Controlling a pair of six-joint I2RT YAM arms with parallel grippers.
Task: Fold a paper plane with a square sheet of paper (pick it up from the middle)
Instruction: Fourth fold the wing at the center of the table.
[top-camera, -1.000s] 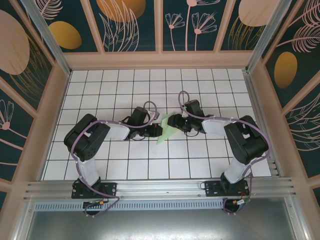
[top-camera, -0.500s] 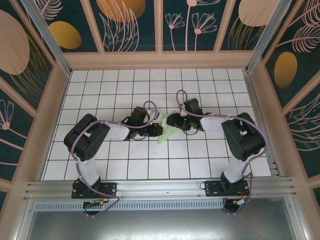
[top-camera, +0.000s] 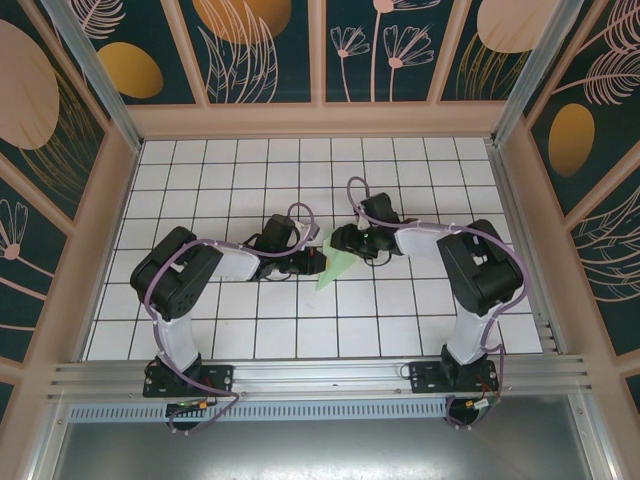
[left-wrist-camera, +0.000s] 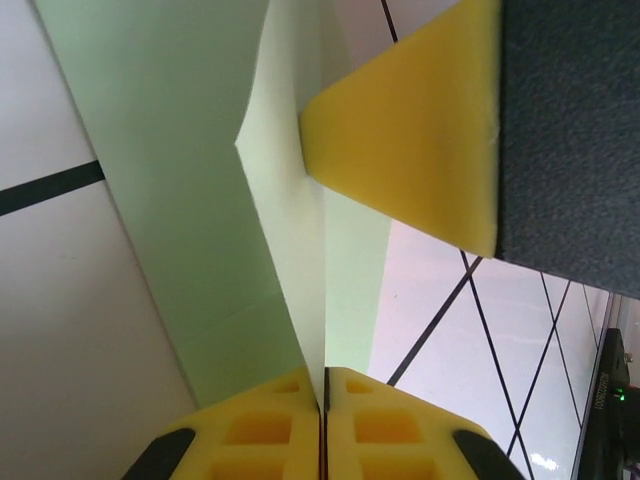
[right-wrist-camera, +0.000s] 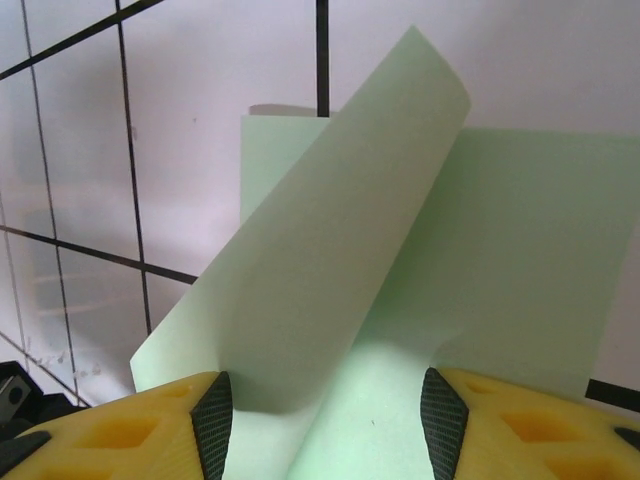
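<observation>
The square sheet of paper (top-camera: 336, 264) lies pale mint-green at the middle of the gridded table, between both arms, partly folded. In the left wrist view a raised flap of the sheet (left-wrist-camera: 290, 250) runs down into my left gripper (left-wrist-camera: 323, 395), whose yellow pads are pressed together on it; a yellow pad of the other gripper (left-wrist-camera: 410, 130) touches the flap from the right. In the right wrist view the sheet (right-wrist-camera: 400, 290) curls up between my right gripper's (right-wrist-camera: 325, 420) spread fingers, which stand open around it. From above, the left gripper (top-camera: 314, 262) and right gripper (top-camera: 343, 244) meet at the paper.
White tiles with black grid lines (top-camera: 260, 330) cover the table, ringed by a wooden frame and patterned walls (top-camera: 310, 50). An aluminium rail (top-camera: 320, 375) runs along the near edge by the arm bases.
The right arm has swung its wrist and elbow a little to the left toward the paper. The left arm holds its place with the paper.
</observation>
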